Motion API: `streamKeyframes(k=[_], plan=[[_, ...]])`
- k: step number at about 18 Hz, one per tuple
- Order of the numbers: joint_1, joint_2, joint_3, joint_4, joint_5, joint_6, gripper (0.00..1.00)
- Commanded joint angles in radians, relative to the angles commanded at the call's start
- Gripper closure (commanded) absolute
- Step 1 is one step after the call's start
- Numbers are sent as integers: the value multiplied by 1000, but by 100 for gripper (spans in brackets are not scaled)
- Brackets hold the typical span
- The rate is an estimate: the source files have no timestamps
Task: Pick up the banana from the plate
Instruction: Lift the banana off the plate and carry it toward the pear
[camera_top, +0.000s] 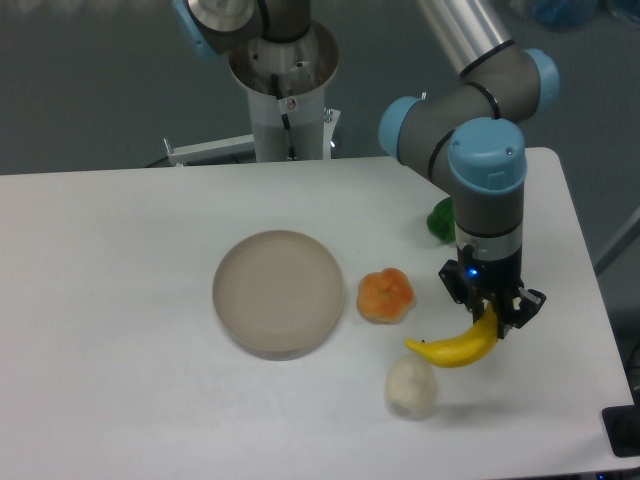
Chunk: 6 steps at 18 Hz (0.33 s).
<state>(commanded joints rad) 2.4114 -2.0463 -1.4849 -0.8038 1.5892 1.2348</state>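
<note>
A white table (120, 300) carries the beige plate (279, 292), orange fruit (386, 296), pale pear (411, 388) and a green object (440, 219).

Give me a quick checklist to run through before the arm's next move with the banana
1. Gripper shut on the banana: ok, held by its right end.
2. Banana off the plate: ok, plate is bare.
3. Banana clear of the orange fruit: ok, a gap shows.
4. Banana clear of the pale pear: ok, though its low tip hangs just above it.
5. Banana lifted off the table: ok, held above it, but cannot tell its height from this one view.
6. Grip secure: cannot tell, banana droops leftward.
</note>
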Motion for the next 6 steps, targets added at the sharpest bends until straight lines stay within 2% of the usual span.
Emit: streamKeyframes(k=[6], plan=[[20, -14, 8, 2, 0, 20, 76]])
